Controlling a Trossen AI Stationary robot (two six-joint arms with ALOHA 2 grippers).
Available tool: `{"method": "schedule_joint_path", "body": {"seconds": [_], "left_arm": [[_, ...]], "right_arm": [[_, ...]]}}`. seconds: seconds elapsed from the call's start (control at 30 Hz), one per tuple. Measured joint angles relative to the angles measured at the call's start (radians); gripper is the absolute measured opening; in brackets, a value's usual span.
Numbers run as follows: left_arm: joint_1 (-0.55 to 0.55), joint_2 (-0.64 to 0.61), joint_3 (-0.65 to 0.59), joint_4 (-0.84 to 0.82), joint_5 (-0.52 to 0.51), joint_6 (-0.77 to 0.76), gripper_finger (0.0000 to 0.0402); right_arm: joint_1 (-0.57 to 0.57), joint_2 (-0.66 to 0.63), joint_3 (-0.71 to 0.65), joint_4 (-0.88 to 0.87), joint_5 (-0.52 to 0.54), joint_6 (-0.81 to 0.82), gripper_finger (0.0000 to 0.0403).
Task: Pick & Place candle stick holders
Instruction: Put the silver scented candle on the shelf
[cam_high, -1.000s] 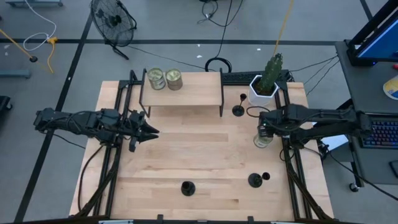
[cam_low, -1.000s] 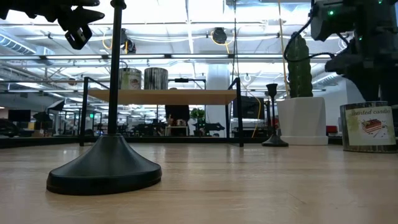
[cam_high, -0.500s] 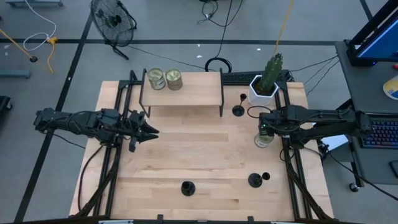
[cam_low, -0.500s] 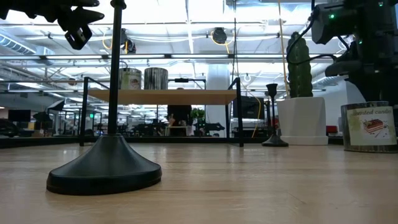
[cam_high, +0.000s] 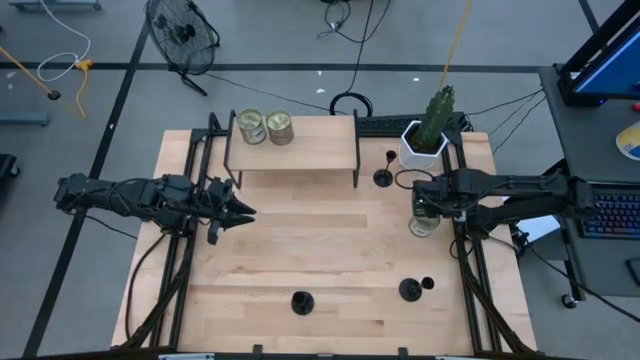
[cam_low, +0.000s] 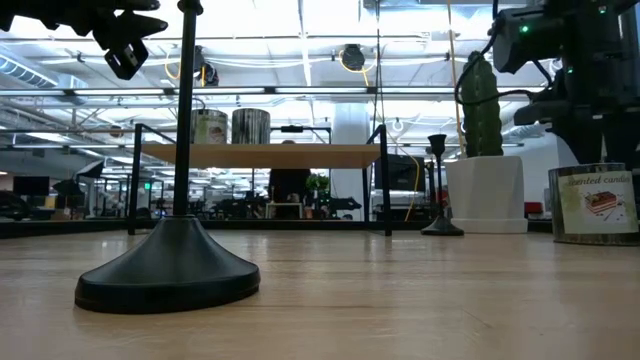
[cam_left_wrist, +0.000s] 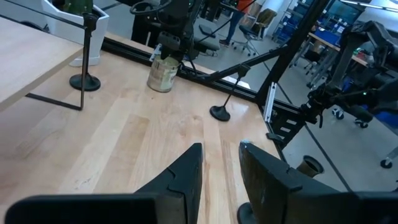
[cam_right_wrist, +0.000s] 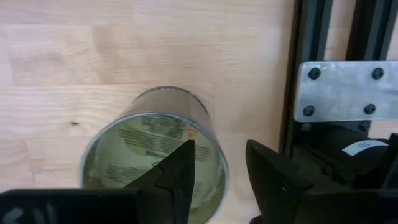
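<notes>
Three black candle stick holders stand on their disc bases. One (cam_high: 383, 176) is beside the shelf's right leg, one (cam_high: 299, 301) near the front edge, one (cam_high: 410, 289) at the front right. My right gripper (cam_high: 420, 203) is open and hovers over a metal tin (cam_high: 423, 226) at the table's right side. In the right wrist view one finger (cam_right_wrist: 177, 168) is over the tin's mouth (cam_right_wrist: 149, 155) and the other beyond its rim. My left gripper (cam_high: 243, 212) is open and empty above the table's left side.
A low wooden shelf (cam_high: 295, 148) at the back holds two more metal tins (cam_high: 265, 127). A white pot with a cactus (cam_high: 425, 135) stands at the back right. Black frame rails (cam_high: 465, 260) run along both table sides. Bare wood lies in the middle.
My right gripper has come down a little, staying above the metal tin. The tin and the three holders have kept their places.
</notes>
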Motion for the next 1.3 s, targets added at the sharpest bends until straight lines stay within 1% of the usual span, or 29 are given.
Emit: {"method": "schedule_joint_path", "body": {"seconds": [0.07,0.1,0.27,0.33,0.73,0.83,0.93,1.17,1.3], "left_arm": [[0.0,0.0,0.0,0.0,0.0,0.001,0.0111],[0.0,0.0,0.0,0.0,0.0,0.001,0.0111],[0.0,0.0,0.0,0.0,0.0,0.006,0.0111],[0.0,0.0,0.0,0.0,0.0,0.01,0.0111],[0.0,0.0,0.0,-0.005,0.0,0.014,0.0111],[0.0,0.0,0.0,-0.005,0.0,0.015,0.0111],[0.0,0.0,0.0,-0.006,0.001,0.013,0.0111],[0.0,0.0,0.0,-0.006,0.02,-0.001,0.0111],[0.0,0.0,0.0,-0.006,0.02,-0.008,0.0111]], "right_arm": [[0.0,0.01,0.0,0.014,0.001,0.004,0.0134],[0.0,0.01,0.0,0.068,0.005,0.007,0.0134],[-0.008,0.012,-0.001,0.103,0.007,0.002,0.0134],[-0.015,0.018,-0.007,0.12,0.027,0.002,0.0134],[-0.021,0.027,-0.003,0.106,0.033,0.006,0.0129],[-0.021,0.043,-0.001,0.118,0.033,-0.003,0.0114],[-0.021,0.056,0.0,0.14,0.035,-0.024,0.0089],[-0.02,0.061,0.0,0.137,0.057,-0.044,0.0011],[-0.02,0.062,0.0,0.136,0.063,-0.058,0.0008]]}}
